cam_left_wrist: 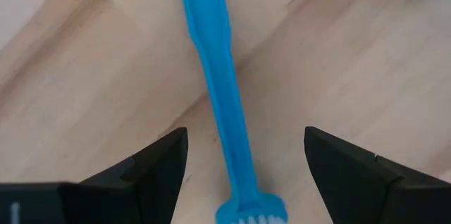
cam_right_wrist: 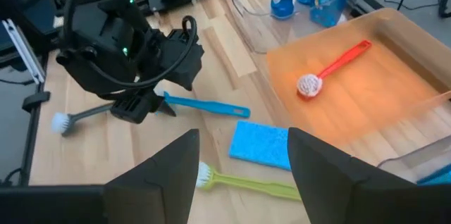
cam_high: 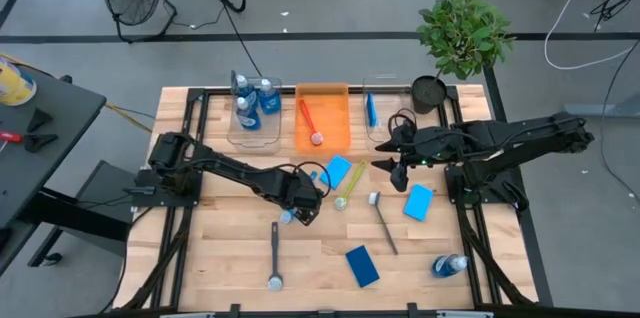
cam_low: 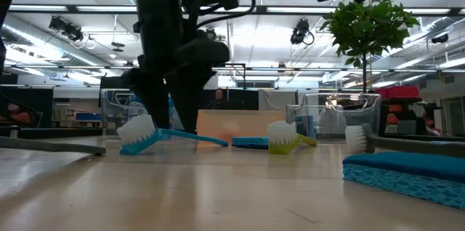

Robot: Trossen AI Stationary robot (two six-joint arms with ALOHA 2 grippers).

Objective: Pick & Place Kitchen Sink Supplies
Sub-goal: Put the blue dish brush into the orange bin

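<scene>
As the left gripper [cam_high: 303, 206] hung over the table's middle in the high view, we found the blue brush [cam_high: 305, 190] lying flat beneath it, just beside a blue sponge [cam_high: 338, 170] and a yellow-green brush [cam_high: 348, 187]; the orange bin [cam_high: 322, 118] already held a red brush [cam_high: 309, 122], and the right gripper [cam_high: 398, 166] waited nearby, released. In the low view, we saw the blue brush [cam_low: 163, 135] resting on the wood, bristle head slightly raised. In the left wrist view, the released fingers [cam_left_wrist: 158, 171] straddled the handle [cam_left_wrist: 218, 83] without touching it. We judged the brush light, stiff and smooth-sided, so the narrow mid-handle offered the best hold, gripped squarely to prevent twisting. In the right wrist view, we noted the sponge [cam_right_wrist: 262, 146] lying close to the handle's far end, the likeliest obstruction.
</scene>
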